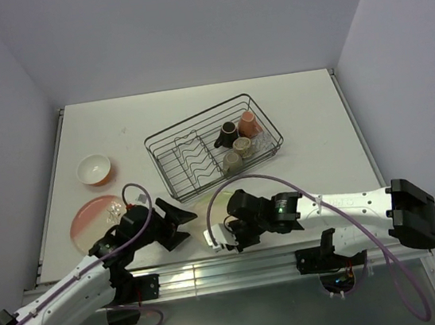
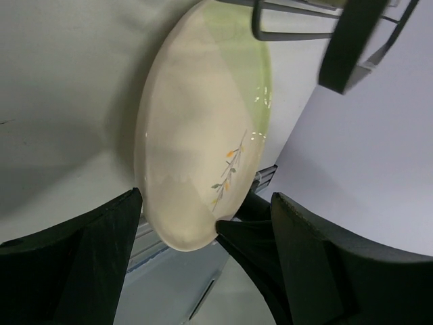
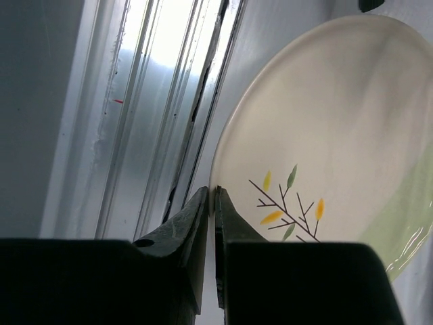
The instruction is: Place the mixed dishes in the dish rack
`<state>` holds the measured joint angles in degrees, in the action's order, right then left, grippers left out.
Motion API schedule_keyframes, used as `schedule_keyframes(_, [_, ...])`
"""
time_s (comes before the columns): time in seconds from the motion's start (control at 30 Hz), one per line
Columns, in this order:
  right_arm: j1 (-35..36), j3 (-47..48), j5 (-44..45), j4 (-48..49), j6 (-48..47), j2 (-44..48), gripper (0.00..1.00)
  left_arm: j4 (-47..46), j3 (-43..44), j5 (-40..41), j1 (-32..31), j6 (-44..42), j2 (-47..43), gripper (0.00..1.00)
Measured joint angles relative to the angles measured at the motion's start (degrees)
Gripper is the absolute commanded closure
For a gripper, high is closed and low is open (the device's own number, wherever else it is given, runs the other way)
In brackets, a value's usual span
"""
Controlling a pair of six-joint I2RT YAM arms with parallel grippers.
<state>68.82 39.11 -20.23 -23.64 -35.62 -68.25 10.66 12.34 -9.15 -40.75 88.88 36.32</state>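
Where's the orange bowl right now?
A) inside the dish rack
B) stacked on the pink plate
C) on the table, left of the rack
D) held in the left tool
C: the orange bowl sits by itself on the table, left of the dish rack, with nothing gripping it.

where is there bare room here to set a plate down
Free: the strip of table behind the dish rack, the patch right of the rack, and the rack's left divider half. Crowded: the near left with orange bowl and pink plate, and the near centre, where the left pincer and right pincer crowd the green plate.
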Motion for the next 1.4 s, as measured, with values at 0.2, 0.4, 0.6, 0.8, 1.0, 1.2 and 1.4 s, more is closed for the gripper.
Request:
schedule_keyframes(0.2, [-0.74, 0.79, -0.46, -0.07, 1.66, -0.02, 1.0, -0.5, 0.0, -1.84, -0.46, 0.0, 5.2, 0.17])
schedule_keyframes(0.4, [-1.07, 2.12, -1.25, -0.46, 3.74, -0.09, 1.0, -2.89, -0.24, -2.14, -0.59, 1.01, 6.14, 0.27])
schedule_keyframes(0.6, [-1.22, 5.64, -3.13, -0.28, 8.59, -1.68, 1.0, -11.19, -1.62, -2.27, -0.61, 2.12, 12.28, 0.35])
schedule_keyframes(0.8, [-1.27, 7.58, -4.87, 0.02, 13.49, -2.73, 1.0, -14.88, -1.84, -2.64, -0.66, 2.47, 14.84, 0.62])
schedule_keyframes(1.0, [-1.38, 8.15, -6.84, -0.33, 17.29, -3.56, 0.87, -14.23, -2.51, -2.38, -0.7, 2.27, 10.23, 0.96])
schedule_keyframes(1.2, [-1.46, 9.84, -10.45, -0.52, 18.43, -3.56, 0.46, -7.67, -3.13, -1.4, -0.85, 2.43, 1.7, 1.0])
schedule_keyframes(1.4, [-3.43, 14.49, -15.52, -3.26, 17.53, -1.9, 0.34, -0.96, -2.29, -0.02, -0.85, -1.55, -2.99, 1.0])
